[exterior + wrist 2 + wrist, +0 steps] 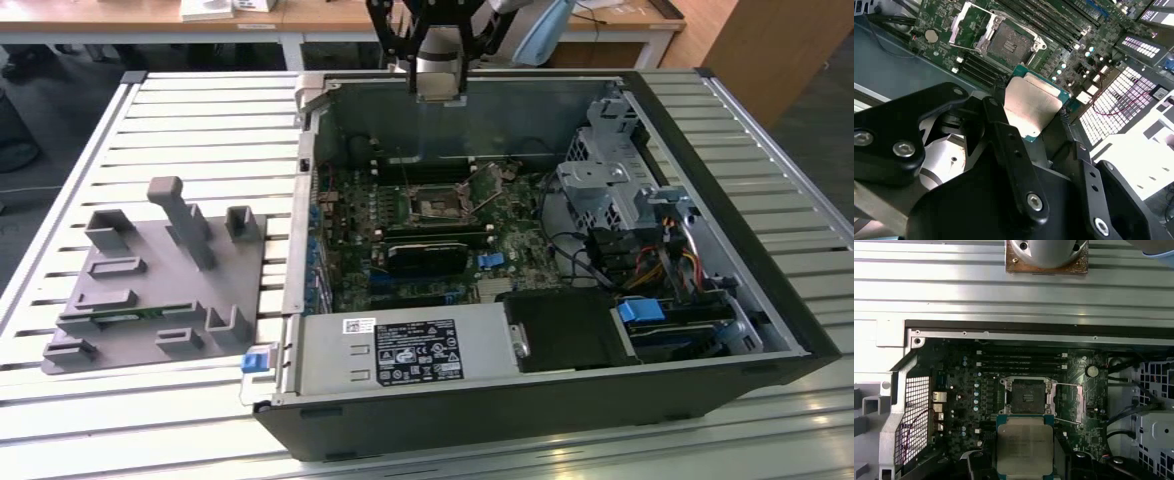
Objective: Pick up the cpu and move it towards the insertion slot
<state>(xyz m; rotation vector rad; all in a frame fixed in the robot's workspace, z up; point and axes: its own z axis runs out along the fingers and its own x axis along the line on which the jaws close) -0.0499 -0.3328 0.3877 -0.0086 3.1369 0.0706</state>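
Observation:
The cpu (1031,107) (1024,447), a flat square chip with a silvery top and a thin rim, is clamped by its edges between my black fingers (999,120). My gripper (441,92) (1031,120) (1026,462) is shut on it and hangs high over the far wall of the open computer case (787,330). The insertion slot (438,205) (1004,45) (1026,397) is a square black socket in a shiny metal frame, with its cover and thin lever swung open. It lies on the green motherboard, below the chip and apart from it.
A grey plastic tray (147,280) with upright posts and a green memory stick (127,318) sits on the slatted table at the exterior view's left. Inside the case are a long black card (427,255), a power supply (400,350), a metal drive cage (607,190) and cables.

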